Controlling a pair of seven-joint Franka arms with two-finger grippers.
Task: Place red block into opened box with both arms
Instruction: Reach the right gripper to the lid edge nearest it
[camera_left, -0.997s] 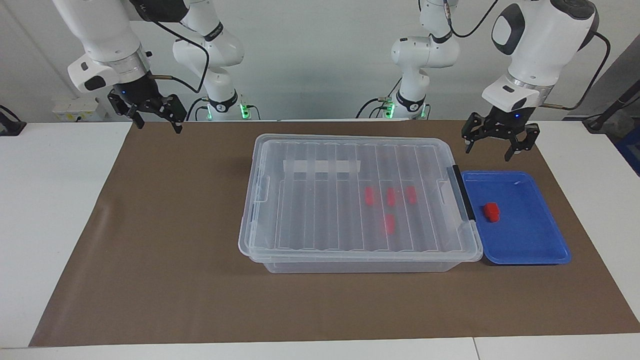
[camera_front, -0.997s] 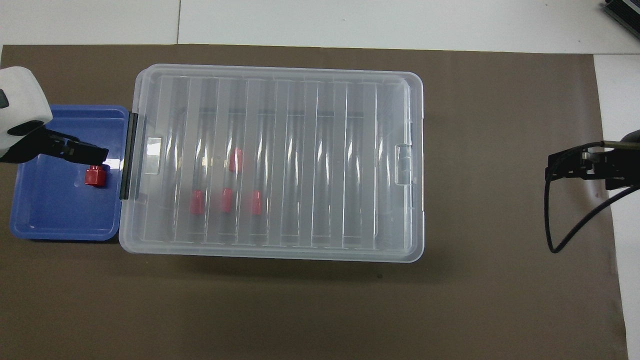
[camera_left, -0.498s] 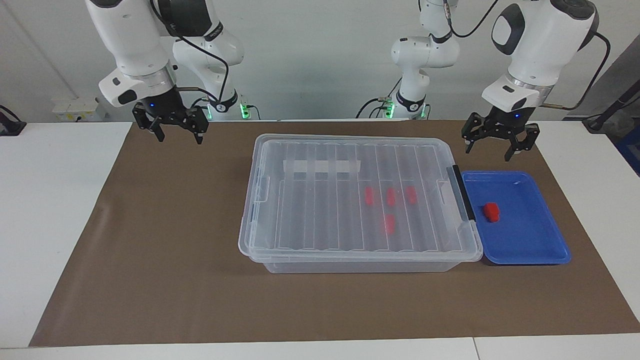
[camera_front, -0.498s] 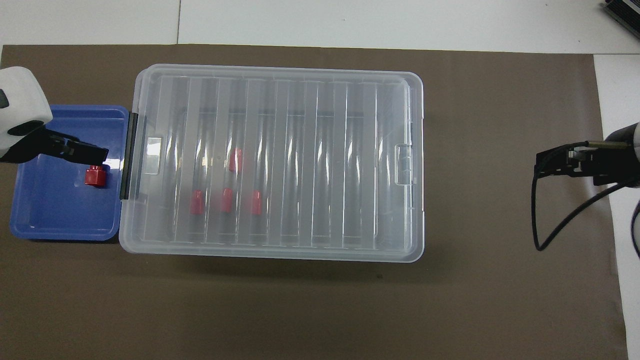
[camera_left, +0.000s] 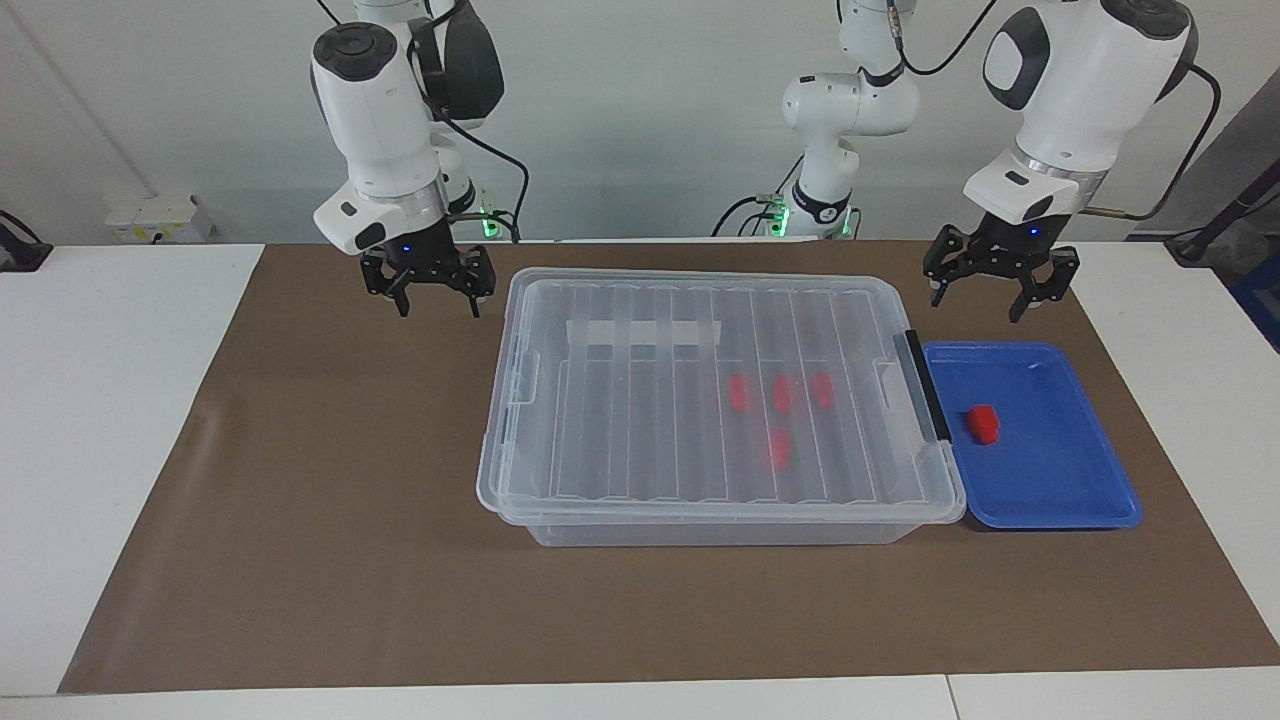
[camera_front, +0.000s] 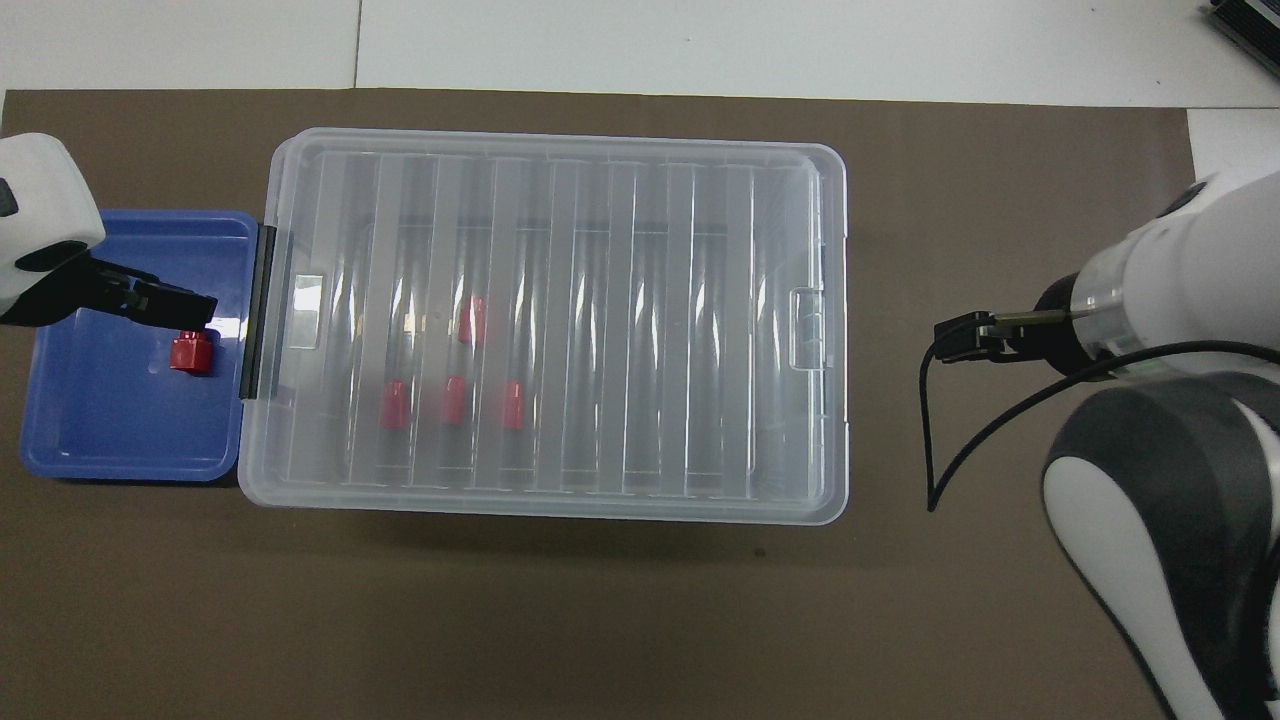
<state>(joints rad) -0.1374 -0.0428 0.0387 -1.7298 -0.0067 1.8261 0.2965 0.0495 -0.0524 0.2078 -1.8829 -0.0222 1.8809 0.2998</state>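
Note:
One red block (camera_left: 983, 424) (camera_front: 190, 353) lies in the blue tray (camera_left: 1060, 500) (camera_front: 100, 450). The clear box (camera_left: 700, 530) (camera_front: 560, 508) stands mid-table with its ribbed lid (camera_left: 640, 400) lying flat on top. Several more red blocks (camera_left: 780, 395) show through the lid inside it. My left gripper (camera_left: 977, 308) hangs open and empty above the tray. My right gripper (camera_left: 438, 311) hangs open and empty over the mat, just off the middle of the box's end on the right arm's side.
A black clip handle (camera_left: 925, 385) (camera_front: 262, 310) runs along the box's end that touches the tray. A brown mat (camera_left: 300, 500) covers the table under everything, with white tabletop (camera_left: 100, 400) around it.
The right arm has swung in from its end of the table toward the box, gripper still open. The left arm, the box and the blocks have not moved.

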